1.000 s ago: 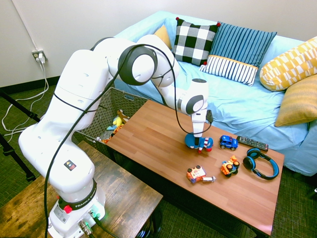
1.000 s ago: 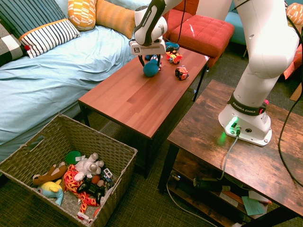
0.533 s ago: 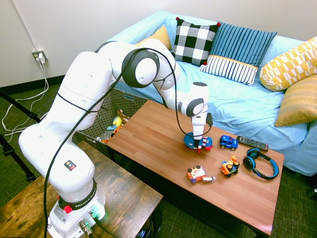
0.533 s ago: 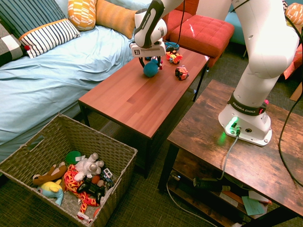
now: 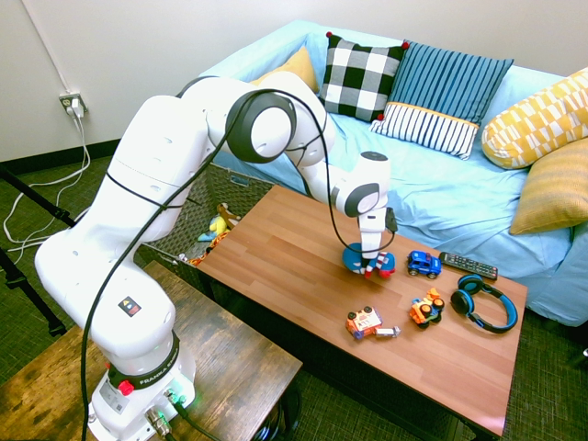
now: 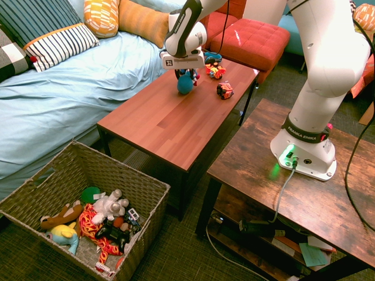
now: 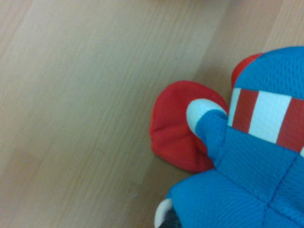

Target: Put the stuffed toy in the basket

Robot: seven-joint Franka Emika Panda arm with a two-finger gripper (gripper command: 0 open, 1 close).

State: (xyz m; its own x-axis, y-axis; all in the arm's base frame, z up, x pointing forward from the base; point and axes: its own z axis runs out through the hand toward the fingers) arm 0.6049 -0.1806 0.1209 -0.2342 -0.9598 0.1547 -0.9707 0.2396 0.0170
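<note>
The stuffed toy (image 5: 355,261) lies on the brown coffee table (image 5: 294,266), toward its sofa side; it has a round blue head and a red-and-white striped body. My gripper (image 5: 370,265) points straight down over the stuffed toy (image 6: 185,85), and its fingers press in on the plush from both sides. Close up, the wrist view shows the stuffed toy's (image 7: 256,156) blue mesh fabric, stripes and a red foot on the wood. The basket (image 6: 35,193), large and woven grey, stands on the floor at the table's end with several toys inside.
On the table beyond the gripper lie a blue toy car (image 5: 424,265), an orange-and-white toy robot (image 5: 366,322), another orange toy (image 5: 427,308), blue headphones (image 5: 484,303) and a remote (image 5: 468,265). A light-blue sofa (image 5: 441,184) with cushions runs along the table. A red ottoman (image 6: 252,41) stands past it.
The gripper has come down onto the stuffed toy and its fingers have drawn in from wide open, squeezing the plush. The toy stays on the table.
</note>
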